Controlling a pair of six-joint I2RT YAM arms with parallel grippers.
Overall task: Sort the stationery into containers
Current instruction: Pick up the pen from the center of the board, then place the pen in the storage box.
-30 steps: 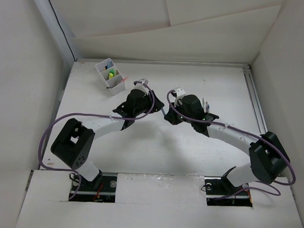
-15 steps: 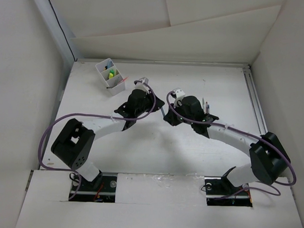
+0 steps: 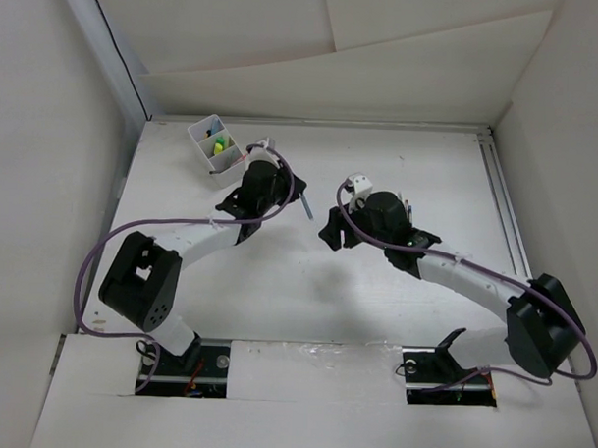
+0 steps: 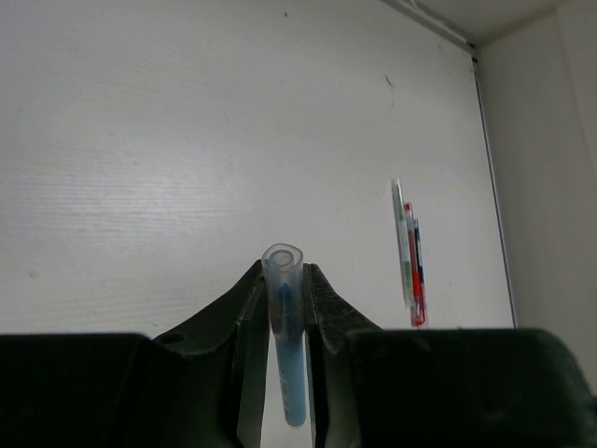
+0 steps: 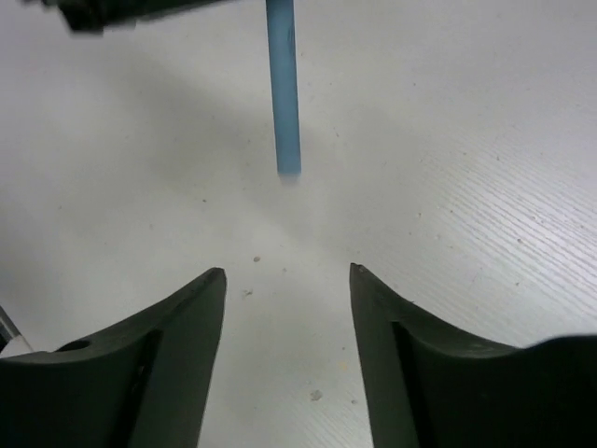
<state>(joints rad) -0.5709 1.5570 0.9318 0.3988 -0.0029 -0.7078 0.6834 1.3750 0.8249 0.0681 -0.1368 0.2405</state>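
Firmly clamped in the left gripper, a slim translucent blue pen (right gripper spread wide, empty).

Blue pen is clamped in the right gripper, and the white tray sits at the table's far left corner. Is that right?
Not quite. The blue pen is clamped in the left gripper, not the right: the left wrist view shows it between those jaws, while the right gripper stands open and empty. The white tray does sit at the table's far left corner.
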